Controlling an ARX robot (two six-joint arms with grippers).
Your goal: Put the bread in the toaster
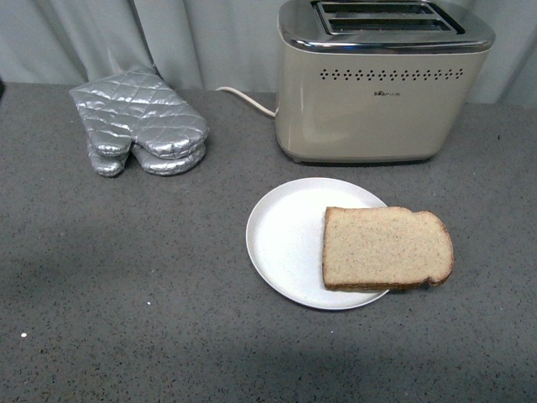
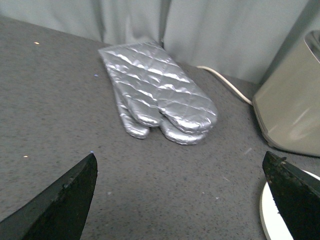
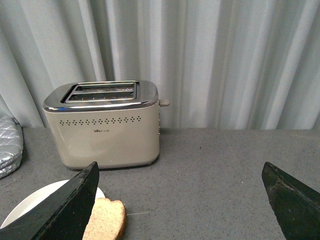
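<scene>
Grey countertop (image 1: 126,285) bears one toaster (image 1: 373,109), one plate (image 1: 285,239), one bread slice (image 1: 386,248), two stacked mitts (image 1: 138,122); both jaws gape wide.

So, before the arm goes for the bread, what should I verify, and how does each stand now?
1. The bread lies alone on the plate, one end overhanging its rim: ok.
2. The toaster slots show nothing inside: ok.
3. The right pincer is open: ok.
4. The left pincer is open: ok.
5. The oven mitts lie clear of both: ok.
6. The cord is plugged in: cannot tell.
</scene>
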